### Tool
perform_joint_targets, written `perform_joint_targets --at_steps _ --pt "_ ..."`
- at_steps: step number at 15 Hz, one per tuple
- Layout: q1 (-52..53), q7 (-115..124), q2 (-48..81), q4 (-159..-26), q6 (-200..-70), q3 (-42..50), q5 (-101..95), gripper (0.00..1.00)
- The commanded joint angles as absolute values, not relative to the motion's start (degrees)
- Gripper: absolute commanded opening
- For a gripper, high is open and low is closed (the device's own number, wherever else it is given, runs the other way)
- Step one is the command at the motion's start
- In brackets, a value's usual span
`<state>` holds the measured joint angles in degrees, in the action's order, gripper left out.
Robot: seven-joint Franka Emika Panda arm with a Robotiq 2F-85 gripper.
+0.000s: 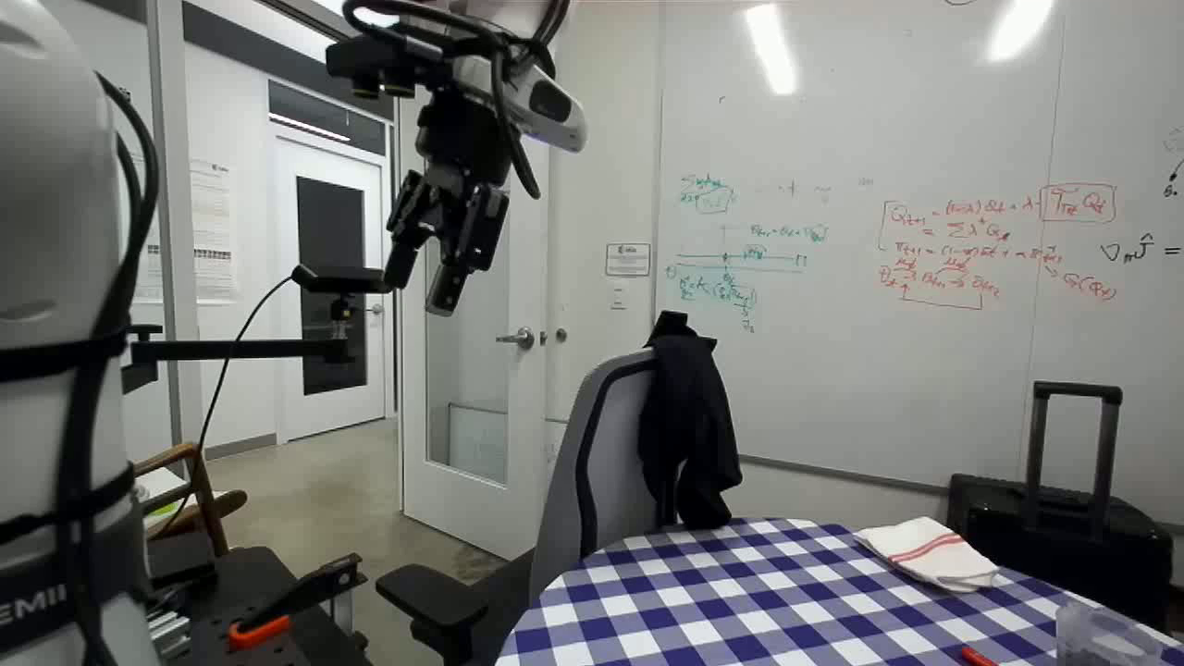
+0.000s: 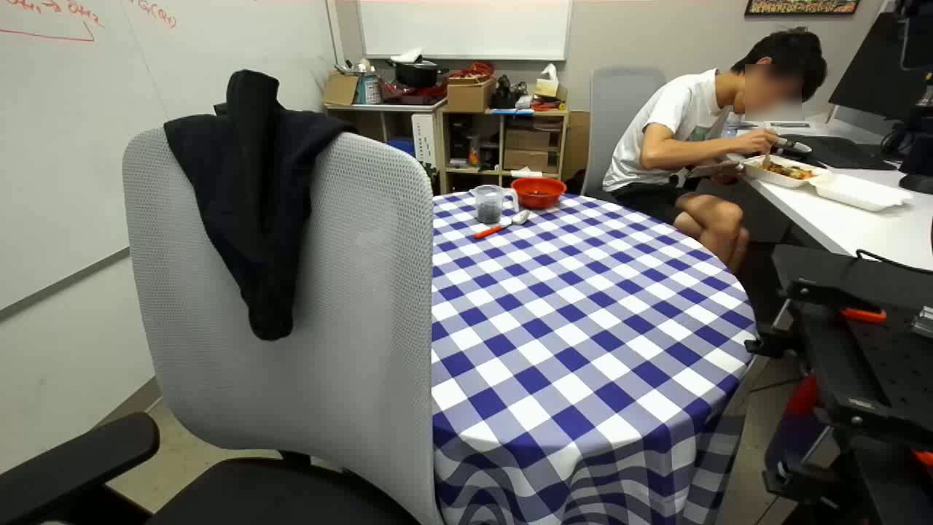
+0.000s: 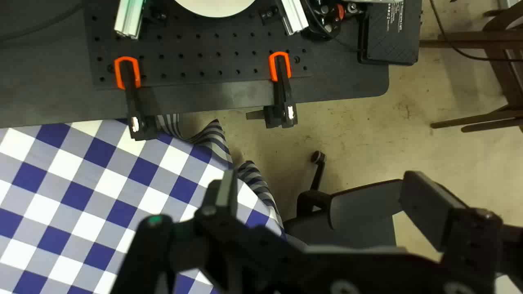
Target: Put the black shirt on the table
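Note:
The black shirt hangs limp over the top of the grey office chair's back. It also hangs there in an exterior view. The wrist view does not show the shirt. The table has a blue-and-white checkered cloth and stands beside the chair; it also shows in an exterior view and in the wrist view. My gripper is in the air, higher than the shirt and apart from it. In the wrist view the gripper is open with nothing between its fingers.
On the table are a folded white towel, a clear cup, a red bowl and a red-handled spoon. A black suitcase stands behind. A person sits at a desk. A camera arm sticks out near the gripper.

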<state>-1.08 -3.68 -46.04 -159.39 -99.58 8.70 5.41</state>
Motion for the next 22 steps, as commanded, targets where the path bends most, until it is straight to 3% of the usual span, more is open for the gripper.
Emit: perform_joint_targets --at_steps 1,7,8,15,22 --pt "-2.20 -4.36 -45.90 -159.28 -99.33 7.68 6.02 1.00" --pt "-0.74 -5.37 -45.55 -158.23 -100.53 6.21 5.76 1.00" --pt "0.31 -6.78 -34.56 -151.37 -105.33 5.93 4.35 1.00" --pt "-0.24 -3.81 -16.05 -138.58 -123.36 1.08 -2.79 1.00" --pt "0.18 3.60 4.04 -114.54 -121.29 0.27 -0.65 1.00"
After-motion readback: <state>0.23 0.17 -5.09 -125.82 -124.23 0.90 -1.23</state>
